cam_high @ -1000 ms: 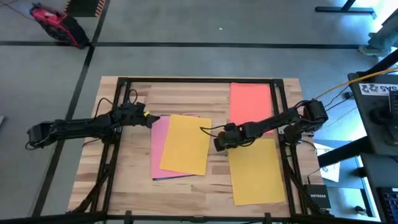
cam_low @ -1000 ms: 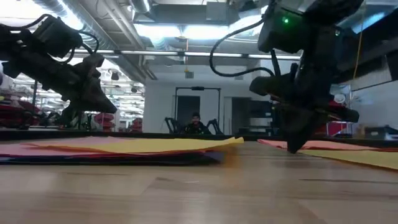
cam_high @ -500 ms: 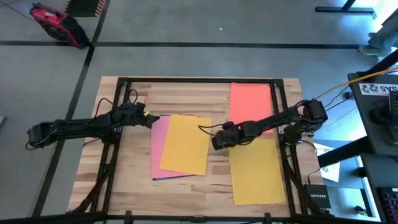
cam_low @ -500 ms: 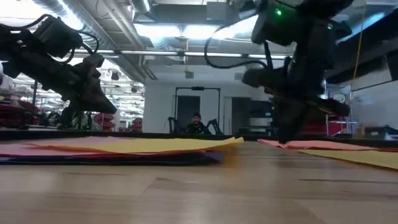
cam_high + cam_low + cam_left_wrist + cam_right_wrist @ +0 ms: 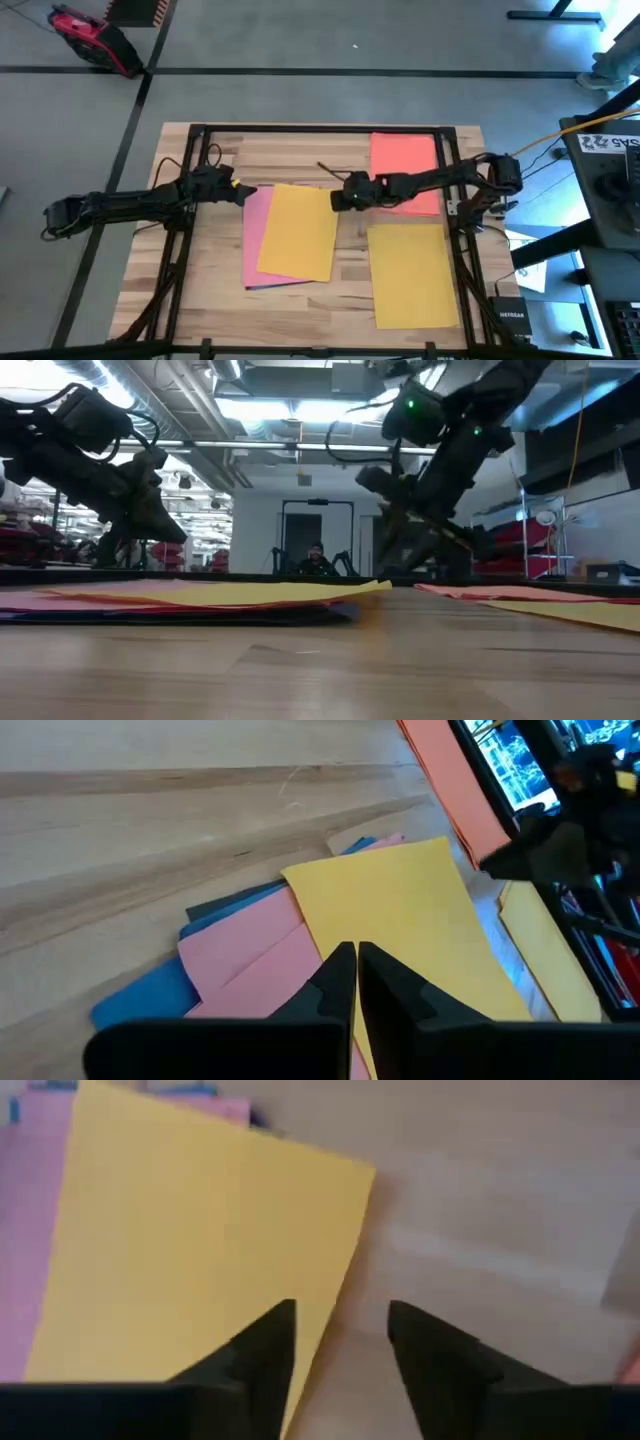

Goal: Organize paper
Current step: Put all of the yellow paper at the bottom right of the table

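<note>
black right gripper [image 5: 336, 197] now farther back

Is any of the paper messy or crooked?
Yes. The yellow sheet on top of the middle pile sits tilted, so the pink sheet and a blue sheet poke out beneath it instead of lining up. The orange-red sheet and the other yellow sheet lie apart, straight.

High view: overhead, straight down on the whole table [image 5: 215, 155]. Low view: at tabletop height, level across the table into the room. Wrist views: close, looking past each arm's fingers. All four share the top yellow sheet [image 5: 298, 230] [image 5: 230, 593] [image 5: 400, 925] [image 5: 200, 1250].
</note>
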### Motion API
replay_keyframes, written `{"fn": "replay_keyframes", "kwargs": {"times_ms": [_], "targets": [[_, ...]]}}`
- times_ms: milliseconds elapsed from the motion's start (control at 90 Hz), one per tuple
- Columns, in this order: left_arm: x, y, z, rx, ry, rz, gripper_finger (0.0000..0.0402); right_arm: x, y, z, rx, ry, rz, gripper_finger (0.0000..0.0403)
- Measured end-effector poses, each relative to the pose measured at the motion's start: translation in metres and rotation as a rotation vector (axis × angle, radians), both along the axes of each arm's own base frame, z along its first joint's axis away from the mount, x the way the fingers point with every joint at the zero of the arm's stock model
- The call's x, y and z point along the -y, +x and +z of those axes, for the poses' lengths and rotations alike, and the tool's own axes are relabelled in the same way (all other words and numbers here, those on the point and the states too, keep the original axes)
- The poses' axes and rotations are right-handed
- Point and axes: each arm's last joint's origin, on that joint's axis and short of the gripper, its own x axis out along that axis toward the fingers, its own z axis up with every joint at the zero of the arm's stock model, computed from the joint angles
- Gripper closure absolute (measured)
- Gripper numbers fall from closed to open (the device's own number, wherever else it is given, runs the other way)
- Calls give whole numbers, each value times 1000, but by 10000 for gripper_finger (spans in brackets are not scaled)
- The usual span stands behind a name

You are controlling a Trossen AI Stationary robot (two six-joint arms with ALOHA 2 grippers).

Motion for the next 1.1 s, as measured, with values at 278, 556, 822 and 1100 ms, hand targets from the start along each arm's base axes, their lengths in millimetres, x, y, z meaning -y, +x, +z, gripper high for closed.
{"fn": "replay_keyframes", "kwargs": {"times_ms": [278, 556, 822, 1100], "targets": [[0, 0, 0, -2, 5, -3, 402, 8, -11, -15, 40, 15, -49, 228], [0, 0, 0, -2, 4, -3, 402, 9, 6, -41, 143, 84, -58, 228], [0, 0, 0, 2, -14, 7, 402, 9, 9, -49, 148, 106, -64, 269], [0, 0, 0, 4, -18, 9, 402, 8, 4, -41, 128, 79, 11, 392]]}}
